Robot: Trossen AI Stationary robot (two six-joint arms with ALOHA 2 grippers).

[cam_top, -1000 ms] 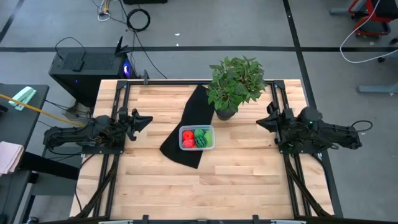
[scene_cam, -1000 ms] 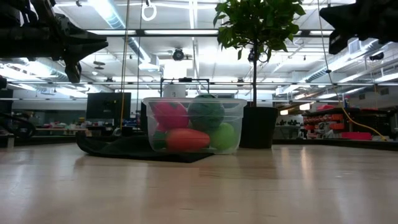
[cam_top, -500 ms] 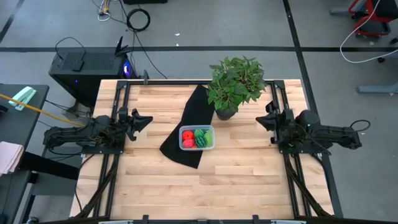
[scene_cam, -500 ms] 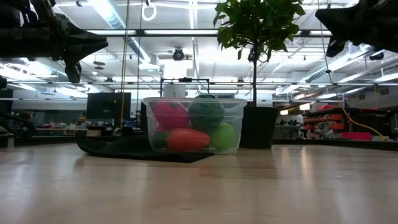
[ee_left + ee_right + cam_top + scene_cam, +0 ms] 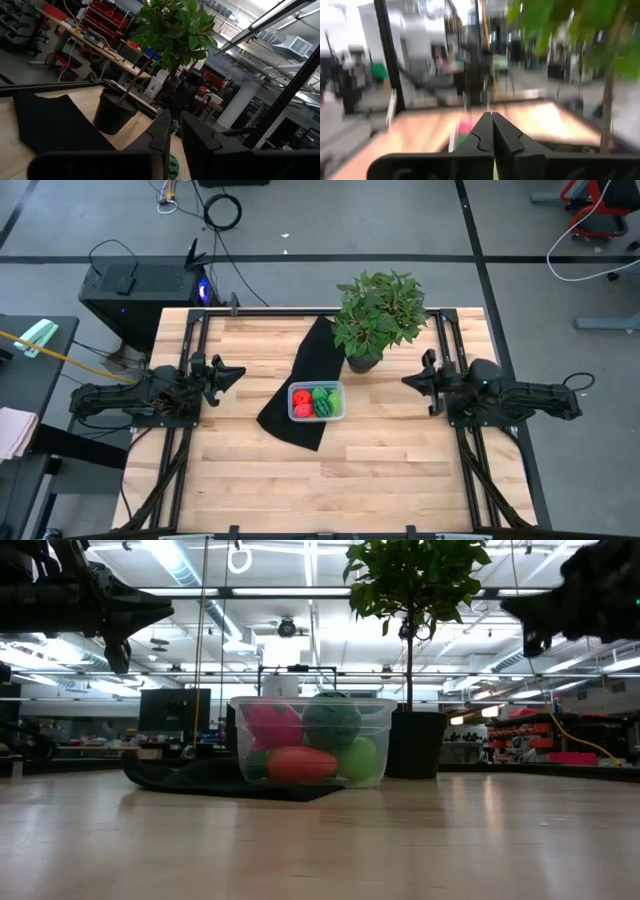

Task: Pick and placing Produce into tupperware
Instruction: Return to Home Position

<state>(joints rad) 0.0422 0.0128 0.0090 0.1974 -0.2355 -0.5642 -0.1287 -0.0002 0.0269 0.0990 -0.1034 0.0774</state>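
The clear tupperware (image 5: 317,401) stands by its bottom on the black cloth at the table's middle. Inside it lies the produce: red pieces (image 5: 303,403), a bright green one (image 5: 322,392) and a dark striped ball (image 5: 325,408). In the low view the tupperware (image 5: 312,740) shows the striped ball (image 5: 332,718) on top and an orange-red piece (image 5: 300,764) below. My left gripper (image 5: 240,372) hangs slightly open above the table's left side, pointing level at the tupperware. My right gripper (image 5: 406,381) hangs shut above the right side, also pointing inward. Neither touches anything.
A leafy potted plant (image 5: 378,315) stands just beyond the tupperware at the far middle, close to my right gripper. The black cloth (image 5: 300,380) runs slantwise from the far edge to the middle. Bare wood (image 5: 330,480) fills the near half.
My right gripper has sunk a little and gone toward the table's left, closer to the tupperware, staying shut. The tupperware and produce have kept still.
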